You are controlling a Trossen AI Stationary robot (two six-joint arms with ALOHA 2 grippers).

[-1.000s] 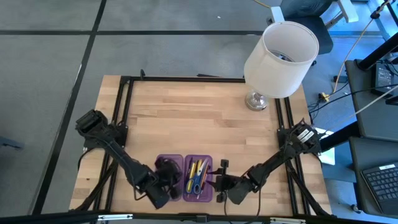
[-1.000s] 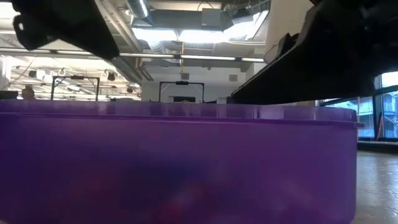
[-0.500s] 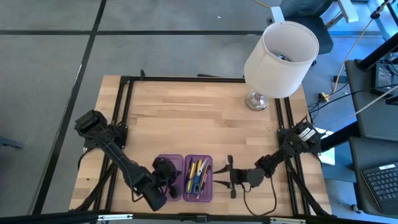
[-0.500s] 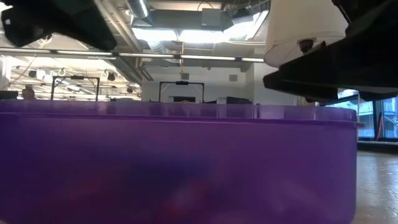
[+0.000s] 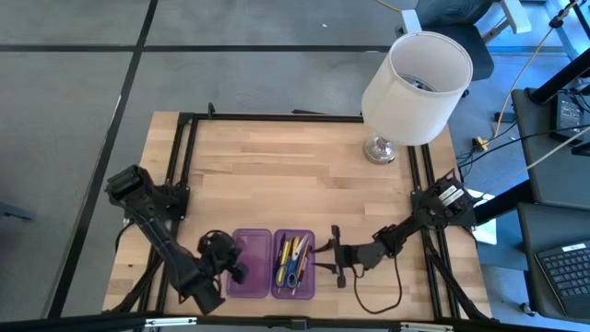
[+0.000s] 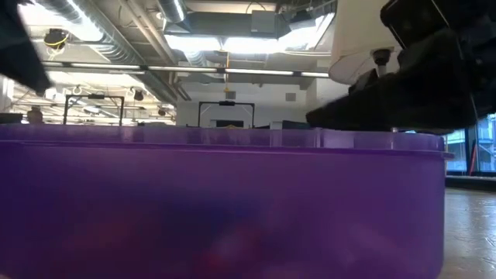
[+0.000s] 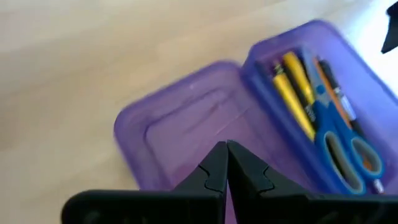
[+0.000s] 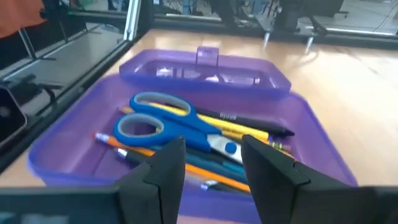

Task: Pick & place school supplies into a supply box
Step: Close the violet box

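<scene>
Two hinged halves of the purple supply box (image 5: 271, 264) lie open flat at the table's (image 5: 295, 175) front edge. Right half: yellow and orange pencils (image 8: 245, 132), a black pen and blue scissors (image 8: 177, 119). Left gripper (image 7: 227, 163), fingers clenched, empty, over the left half. Right gripper (image 8: 211, 163), fingers parted, empty, beside the box's right side. White lamp (image 5: 415, 78), far right corner.
</scene>
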